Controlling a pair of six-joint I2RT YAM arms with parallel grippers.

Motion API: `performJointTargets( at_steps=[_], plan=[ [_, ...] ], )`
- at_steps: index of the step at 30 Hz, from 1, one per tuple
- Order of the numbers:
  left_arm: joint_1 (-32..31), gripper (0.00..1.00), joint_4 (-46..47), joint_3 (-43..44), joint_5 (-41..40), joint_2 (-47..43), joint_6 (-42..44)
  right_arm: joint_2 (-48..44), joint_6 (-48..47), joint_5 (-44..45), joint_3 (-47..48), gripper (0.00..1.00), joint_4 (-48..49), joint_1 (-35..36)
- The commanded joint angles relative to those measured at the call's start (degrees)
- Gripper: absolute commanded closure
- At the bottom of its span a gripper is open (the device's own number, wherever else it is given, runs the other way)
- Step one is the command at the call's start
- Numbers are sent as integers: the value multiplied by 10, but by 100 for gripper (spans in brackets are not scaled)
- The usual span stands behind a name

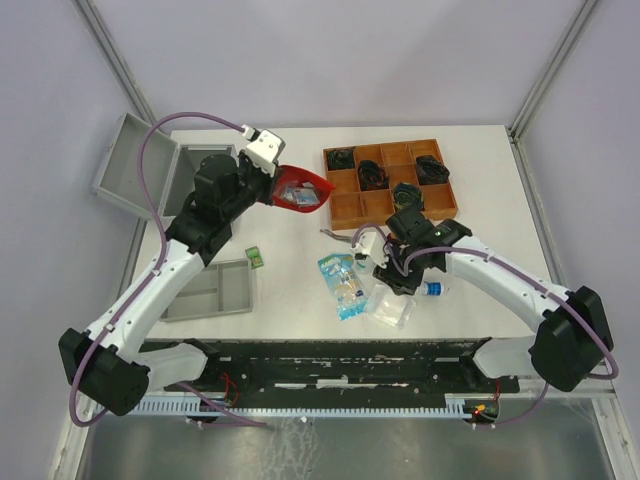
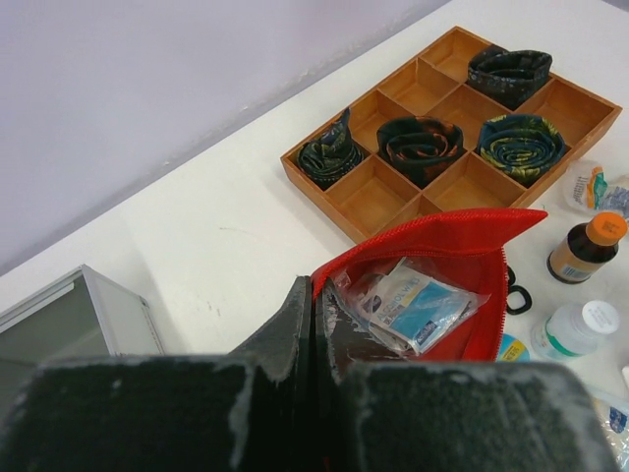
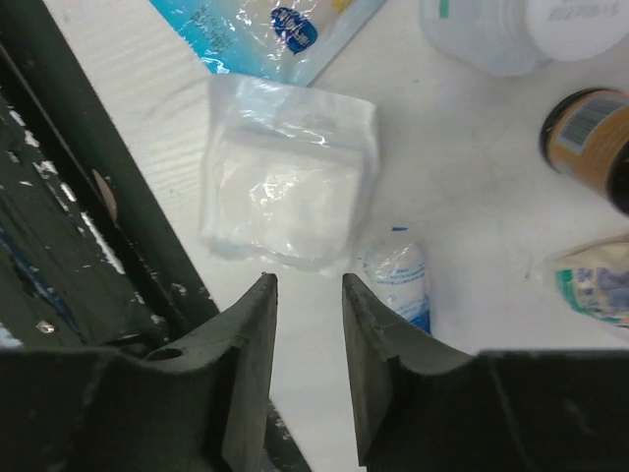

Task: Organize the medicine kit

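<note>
**Top external view: red pouch lifted, kit at far left**

The medicine kit [image 1: 138, 162] sits at the far left corner of the tabletop [image 1: 500, 185], apart from the other things. A loose grey tray [image 1: 212, 290] lies nearer, on the left side.

The left pincer [image 1: 278, 180] is clenched on the rim of a red pouch [image 1: 302, 188] and holds it above the tabletop, between the kit and the wooden tray [image 1: 390, 205]. In the left wrist view the fingers [image 2: 295, 329] press together on the pouch's edge. The pouch gapes open and flat sachets show inside it. In the compartments of the wooden tray lie rolled dark bands.

The right pincer [image 3: 308, 295] is released. Its jaws stand a little apart with nothing between them, and they point down at the bare tabletop. Just beyond the fingertips lies a clear packet [image 3: 290, 182] with white padding inside. A blue sachet [image 3: 265, 25] touches its left edge. A small blue-and-white roll [image 3: 398, 280] lies just to its right. A brown bottle [image 3: 590, 138] and a white bottle [image 3: 536, 29] stand behind the packet.
</note>
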Motion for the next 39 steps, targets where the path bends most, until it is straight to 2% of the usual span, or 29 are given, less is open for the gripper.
performJointTargets(
  at_steps=[1,6,10,15,20,33,39],
  plan=[
    [2,97,31,23,3,-8,-6,-28,-1,26,9,51,44,3],
    [2,97,34,15,13,-19,-6,-60,11,110,11,49,56,-17],
    [2,97,40,1,27,-33,-15,-47,16,115,23,49,66,-97],
    [2,97,42,-13,47,-37,-28,32,26,102,52,49,95,-214],
    [2,97,42,-15,56,-41,-28,147,37,60,127,49,91,-289],
    [2,97,10,-4,79,-37,0,309,-4,4,227,44,92,-305],
    [2,97,13,-7,89,-35,4,333,-6,3,228,50,96,-304]
  ],
)
